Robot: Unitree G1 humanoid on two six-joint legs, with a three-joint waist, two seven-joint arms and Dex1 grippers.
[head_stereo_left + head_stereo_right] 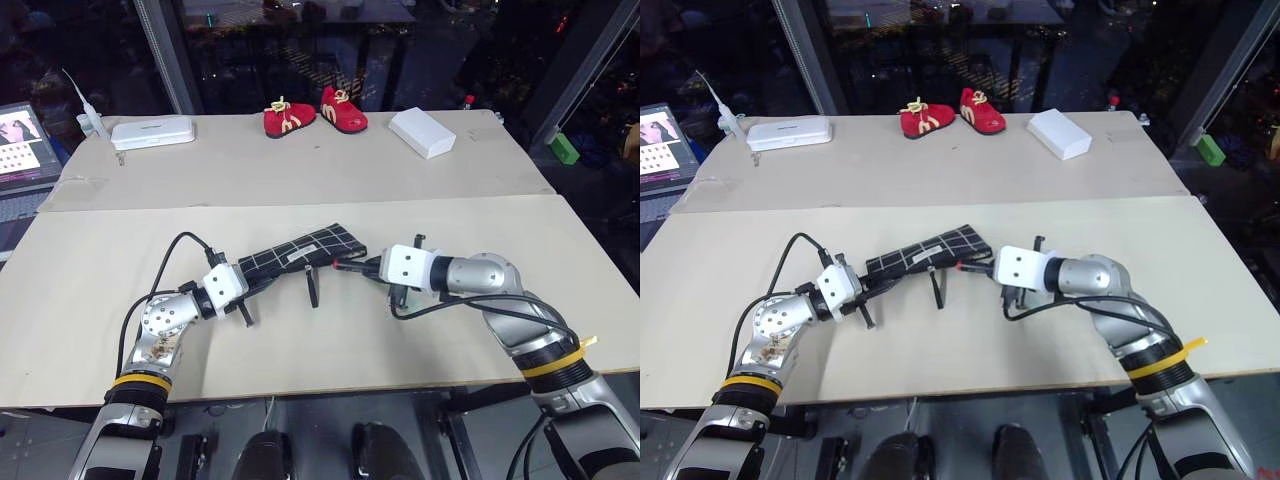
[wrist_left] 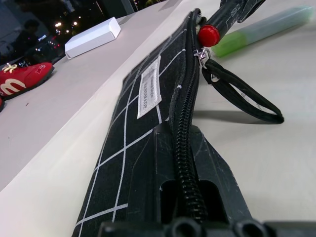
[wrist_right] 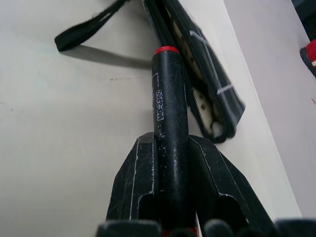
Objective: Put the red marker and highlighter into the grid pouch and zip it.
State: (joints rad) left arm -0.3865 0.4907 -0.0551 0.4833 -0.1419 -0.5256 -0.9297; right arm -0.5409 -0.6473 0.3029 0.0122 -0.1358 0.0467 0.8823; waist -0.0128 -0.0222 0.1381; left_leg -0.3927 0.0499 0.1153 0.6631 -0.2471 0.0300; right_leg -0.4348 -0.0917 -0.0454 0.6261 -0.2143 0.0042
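1. From the head we look forward and down over the surface (image 1: 300,330); both eye views share nearly the same scene, slightly offset.
2. From the left wrist we look close along the grid pouch (image 2: 143,148), low over the surface.
3. From the right wrist we look close along the red marker (image 3: 170,128) toward the same pouch, which the head views share.

Matt cloth grid pouch (image 2: 133,143) — glossy plastic red marker (image 3: 169,128), scuffed.
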